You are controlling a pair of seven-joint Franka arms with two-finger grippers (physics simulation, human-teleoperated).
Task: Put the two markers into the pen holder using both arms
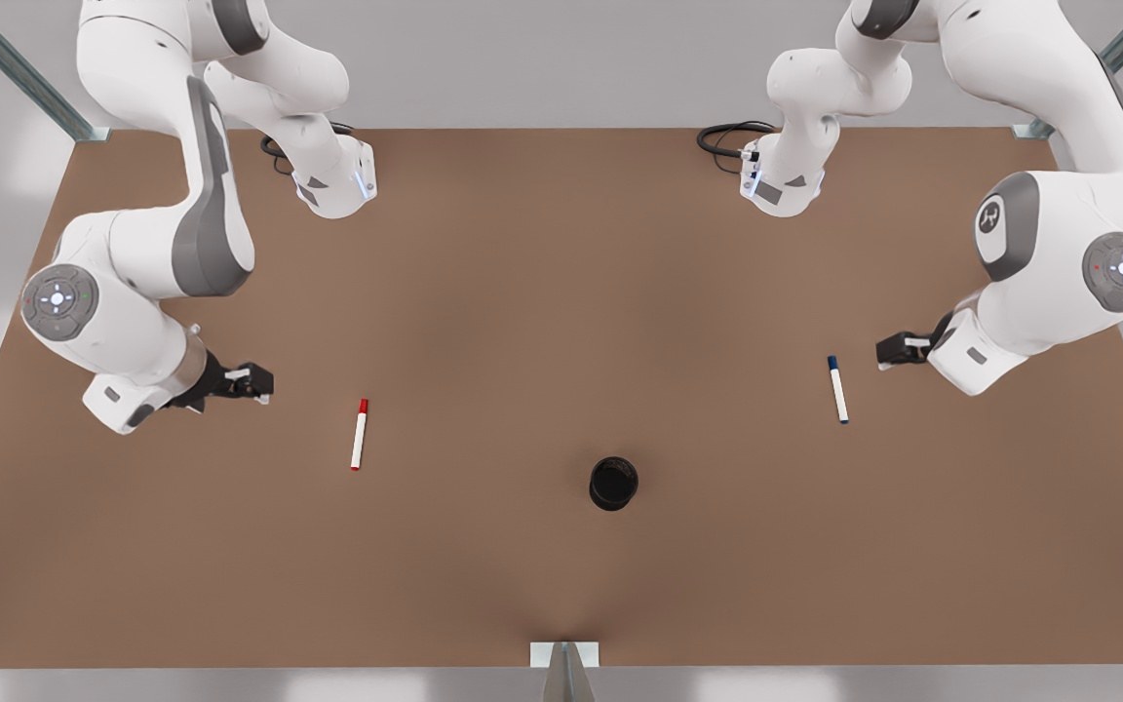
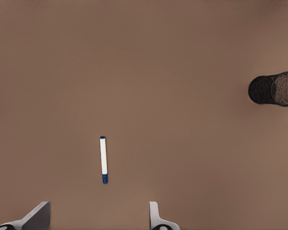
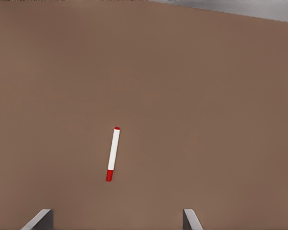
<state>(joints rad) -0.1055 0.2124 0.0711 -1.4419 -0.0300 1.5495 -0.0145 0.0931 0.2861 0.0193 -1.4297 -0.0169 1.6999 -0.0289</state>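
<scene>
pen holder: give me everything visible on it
The pen holder is a small round black cup that looks matte. It stands upright on the brown table, open end up, with neither marker in it. In the front view it sits a little right of centre, toward the near edge, between the two markers but nearer the camera. Nothing touches it but the table; both grippers are well away.

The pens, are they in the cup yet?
Nothing is done yet: the pen holder has no marker in it. The red-capped marker and the blue-capped marker both lie flat on the table. The right hand is open beside the red one, the left hand is open beside the blue one. Grabbing, carrying and dropping both are left.
</scene>
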